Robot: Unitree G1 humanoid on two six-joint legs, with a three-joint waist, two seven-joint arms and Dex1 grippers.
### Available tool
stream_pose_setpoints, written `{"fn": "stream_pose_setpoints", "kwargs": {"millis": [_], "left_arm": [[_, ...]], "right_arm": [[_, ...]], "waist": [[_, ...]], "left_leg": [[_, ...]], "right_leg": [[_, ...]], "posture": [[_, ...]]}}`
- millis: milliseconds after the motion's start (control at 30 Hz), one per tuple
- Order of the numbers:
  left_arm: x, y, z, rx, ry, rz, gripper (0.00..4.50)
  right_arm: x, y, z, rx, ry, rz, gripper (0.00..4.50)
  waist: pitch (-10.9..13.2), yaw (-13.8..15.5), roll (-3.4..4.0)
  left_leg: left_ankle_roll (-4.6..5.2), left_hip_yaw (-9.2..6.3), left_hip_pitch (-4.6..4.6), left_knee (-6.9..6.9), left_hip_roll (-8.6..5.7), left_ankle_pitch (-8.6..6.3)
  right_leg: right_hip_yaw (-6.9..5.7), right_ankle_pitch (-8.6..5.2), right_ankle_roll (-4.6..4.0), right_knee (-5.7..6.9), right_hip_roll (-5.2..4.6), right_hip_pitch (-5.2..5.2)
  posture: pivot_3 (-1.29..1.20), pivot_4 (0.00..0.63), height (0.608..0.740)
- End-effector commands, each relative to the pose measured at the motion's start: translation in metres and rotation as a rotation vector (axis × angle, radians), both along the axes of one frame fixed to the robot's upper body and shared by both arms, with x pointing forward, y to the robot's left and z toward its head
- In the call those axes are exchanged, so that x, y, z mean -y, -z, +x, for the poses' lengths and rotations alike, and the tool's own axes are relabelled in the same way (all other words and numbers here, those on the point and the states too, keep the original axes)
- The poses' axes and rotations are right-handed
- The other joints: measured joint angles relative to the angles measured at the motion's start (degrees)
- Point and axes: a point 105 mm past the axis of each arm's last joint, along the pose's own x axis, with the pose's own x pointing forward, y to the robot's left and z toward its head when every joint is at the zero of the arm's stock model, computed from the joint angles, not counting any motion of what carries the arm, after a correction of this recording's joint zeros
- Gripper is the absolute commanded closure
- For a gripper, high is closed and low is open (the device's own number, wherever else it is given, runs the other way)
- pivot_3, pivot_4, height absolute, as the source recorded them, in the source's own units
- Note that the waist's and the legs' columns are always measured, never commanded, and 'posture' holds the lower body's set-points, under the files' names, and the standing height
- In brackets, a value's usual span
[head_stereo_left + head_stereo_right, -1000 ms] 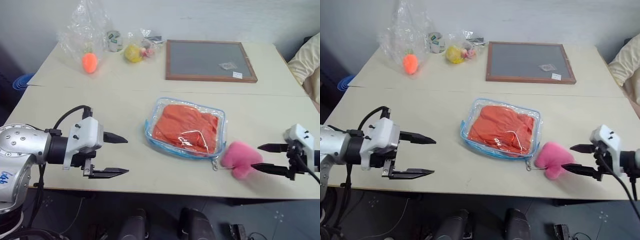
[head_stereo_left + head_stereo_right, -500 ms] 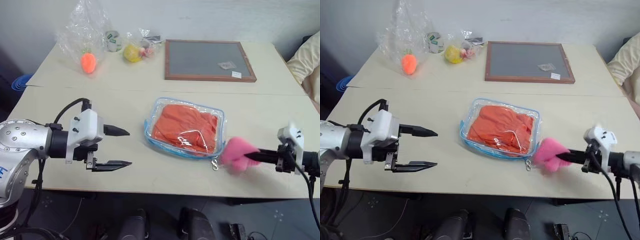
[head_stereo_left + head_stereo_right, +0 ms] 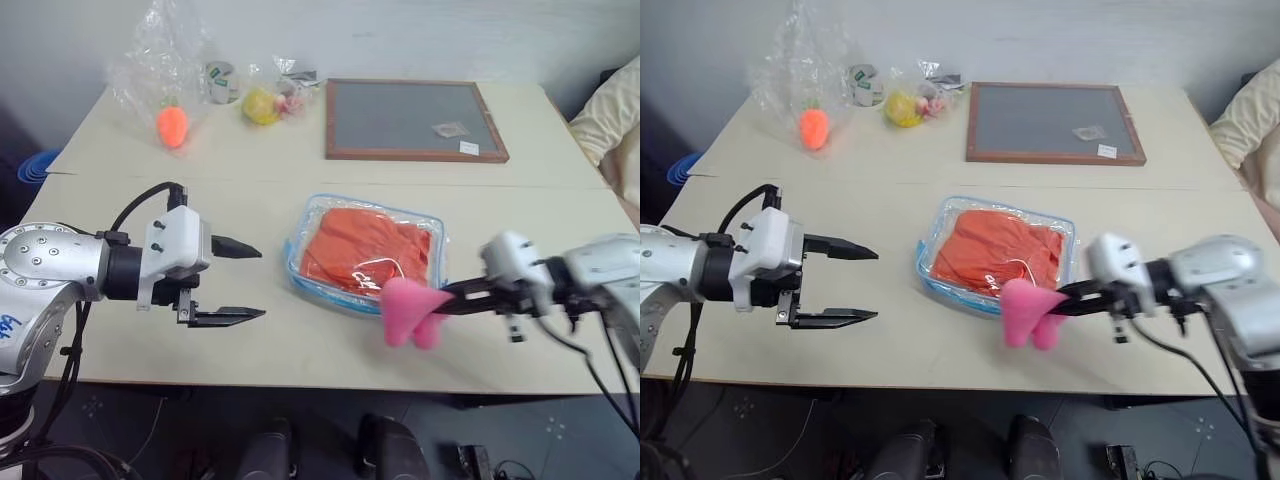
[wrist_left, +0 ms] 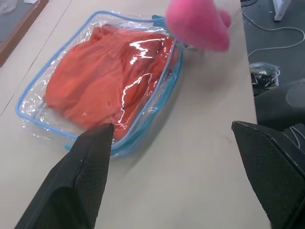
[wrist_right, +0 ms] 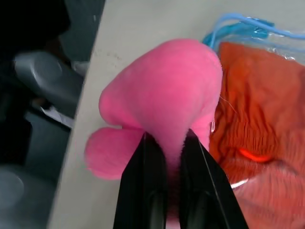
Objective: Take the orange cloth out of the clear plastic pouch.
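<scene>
The right gripper (image 5: 164, 143) had its black fingers pinched shut on a soft, lobed pink plush (image 3: 1030, 312), held at the near edge of the clear plastic pouch (image 3: 308, 272). The left gripper (image 3: 245, 282) hung left of the pouch with fingers spread wide, empty. The pouch lay flat and glossy, blue-edged, on the pale table (image 3: 520, 230), the wrinkled orange cloth (image 3: 368, 247) inside it. The left wrist view showed glare streaks on the plastic; the zipper pull was hard to make out. Beyond the pouch lay a wood-framed grey board (image 3: 410, 118) and crinkly clear bags (image 3: 165, 75).
</scene>
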Motion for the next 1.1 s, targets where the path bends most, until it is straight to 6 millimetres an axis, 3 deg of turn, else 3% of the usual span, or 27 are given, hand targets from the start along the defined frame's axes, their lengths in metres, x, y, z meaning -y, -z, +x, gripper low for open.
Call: {"fn": "stream_pose_setpoints", "kwargs": {"millis": [33, 133, 267, 467, 667, 733, 933, 1033, 1100], "left_arm": [[0.005, -0.004, 0.001, 0.041, 0.011, 0.002, 0.34], [0.009, 0.003, -0.001, 0.026, 0.028, 0.011, 0.34], [0.014, 0.009, -0.002, 0.021, 0.047, 0.021, 0.34], [0.02, 0.01, 0.001, 0.022, 0.074, 0.015, 0.34], [0.034, 0.011, 0.007, 0.022, 0.139, -0.002, 0.34], [0.04, 0.011, 0.01, 0.02, 0.168, -0.003, 0.34], [0.071, 0.025, 0.023, 0.022, 0.29, 0.058, 0.34], [0.081, 0.032, 0.026, -0.008, 0.333, 0.073, 0.34], [0.091, 0.045, 0.025, -0.017, 0.393, 0.11, 0.34]], "right_arm": [[-0.02, 0.004, 0.008, 0.118, -0.046, -0.019, 4.49], [-0.033, 0.012, 0.008, 0.137, -0.08, -0.01, 4.49], [-0.035, 0.025, 0.007, 0.099, -0.097, -0.034, 4.49], [-0.03, 0.021, 0.001, 0.046, -0.096, -0.029, 2.47], [-0.025, 0.003, -0.012, 0.056, -0.093, -0.003, 0.5], [-0.021, -0.005, -0.013, 0.09, -0.075, -0.007, 0.02], [0.013, -0.04, -0.011, 0.154, 0.057, -0.003, 0.02], [0.029, -0.042, -0.009, 0.187, 0.114, -0.039, 0.02], [0.05, -0.03, -0.005, 0.218, 0.169, -0.121, 0.02]], "waist": [[0.0, 0.0, 0.0], [0.0, 0.3, -0.01], [0.0, 0.3, -0.01], [0.0, 0.1, -0.01], [0.0, 0.4, -0.02], [0.0, 0.4, -0.02], [0.0, 0.5, -0.03], [0.0, 0.4, -0.04], [0.0, 0.4, -0.04]], "left_leg": [[0.0, 0.0, -0.04, 0.0, 0.0, 0.0], [0.0, -0.01, -0.05, 0.02, -0.03, 0.0], [0.01, -0.04, -0.05, 0.08, -0.05, 0.0], [0.01, -0.04, -0.03, 0.07, -0.06, 0.0], [0.02, -0.05, -0.05, 0.1, -0.08, -0.01], [0.03, -0.04, -0.04, 0.1, -0.19, -0.01], [0.04, -0.02, -0.05, 0.11, -0.28, -0.02], [0.05, -0.03, -0.06, 0.11, -0.29, -0.03], [0.06, -0.02, -0.06, 0.1, -0.29, -0.03]], "right_leg": [[-0.01, 0.0, 0.0, -0.02, 0.0, -0.01], [-0.02, 0.0, 0.0, -0.03, -0.01, 0.0], [-0.03, 0.0, 0.0, -0.02, -0.01, 0.06], [-0.04, 0.0, 0.0, -0.01, 0.02, 0.05], [-0.05, 0.0, 0.0, -0.01, 0.01, 0.06], [-0.05, 0.0, 0.0, 0.0, 0.01, 0.07], [-0.06, 0.01, 0.01, -0.01, 0.01, 0.08], [-0.09, 0.01, 0.01, -0.03, 0.01, 0.09], [-0.08, 0.01, 0.01, -0.03, 0.01, 0.09]], "posture": [[0.0, 0.15, 0.74], [0.0, 0.15, 0.74], [0.0, 0.15, 0.74], [0.0, 0.15, 0.74], [0.0, 0.15, 0.74], [0.0, 0.15, 0.74], [0.0, 0.15, 0.74], [0.0, 0.15, 0.74], [0.0, 0.15, 0.74]]}}
